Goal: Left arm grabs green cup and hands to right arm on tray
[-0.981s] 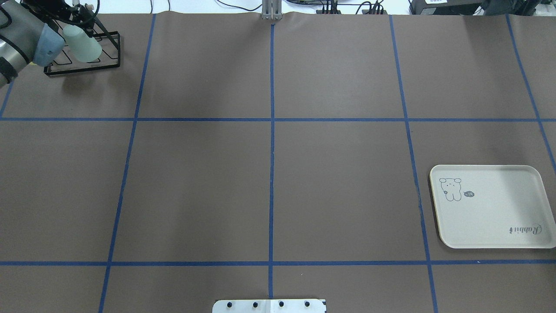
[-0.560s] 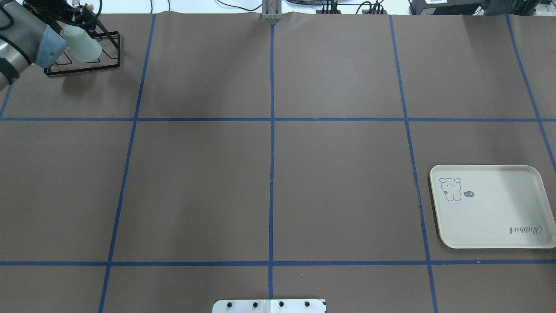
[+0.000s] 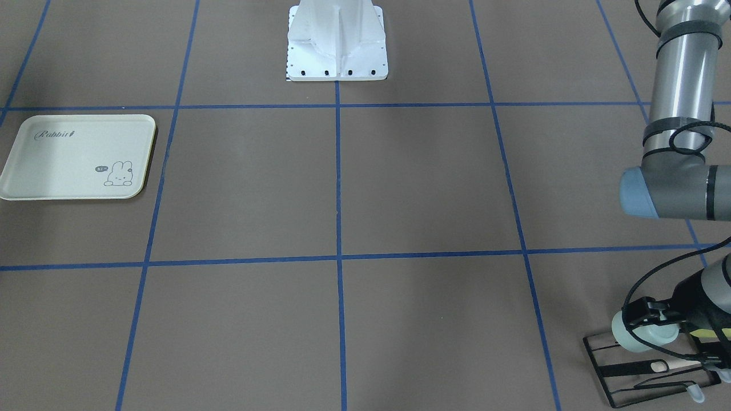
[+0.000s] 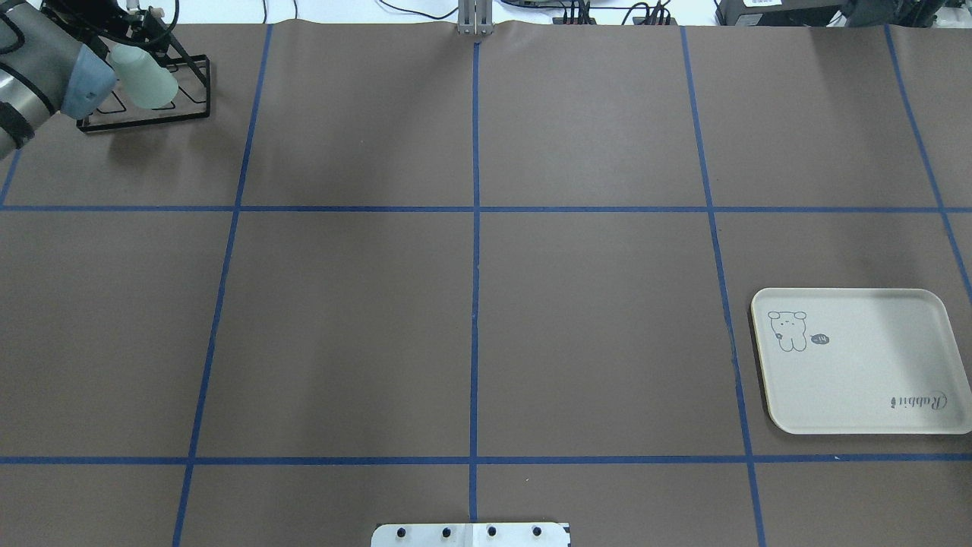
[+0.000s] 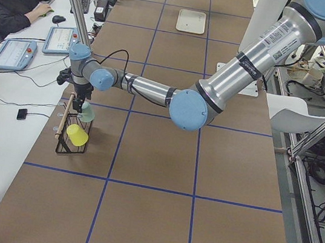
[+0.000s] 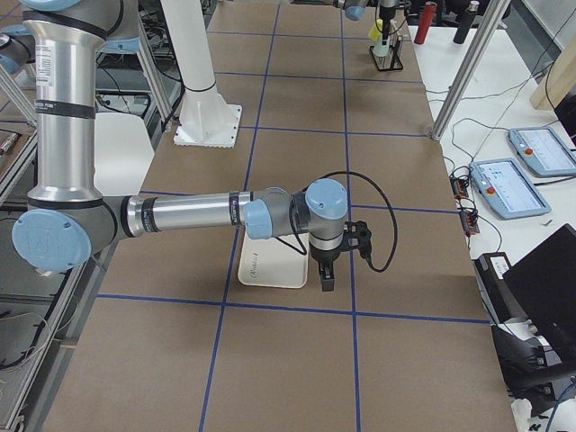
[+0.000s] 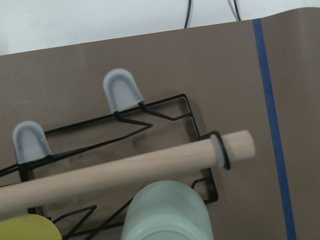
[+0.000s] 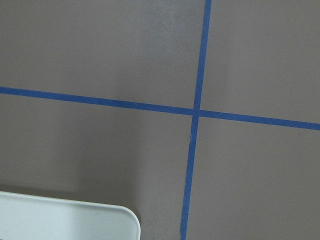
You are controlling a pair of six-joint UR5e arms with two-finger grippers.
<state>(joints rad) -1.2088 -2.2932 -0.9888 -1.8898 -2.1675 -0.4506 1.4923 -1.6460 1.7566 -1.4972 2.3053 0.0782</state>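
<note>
Green cup (image 4: 144, 80) | left claw (image 3: 644, 329) open | barely shifted over rack (image 4: 182, 96)

brown table (image 4: 592, 319) gridded with blue tape (image 4: 475, 304)
seen from overhead, a cream tray (image 4: 873, 380) lies flat at the lower right, just right of a tape line; a black wire rack (image 4: 144, 121) stands in the upper left corner; a white base plate (image 4: 471, 536) sits at the bottom centre edge.
</note>
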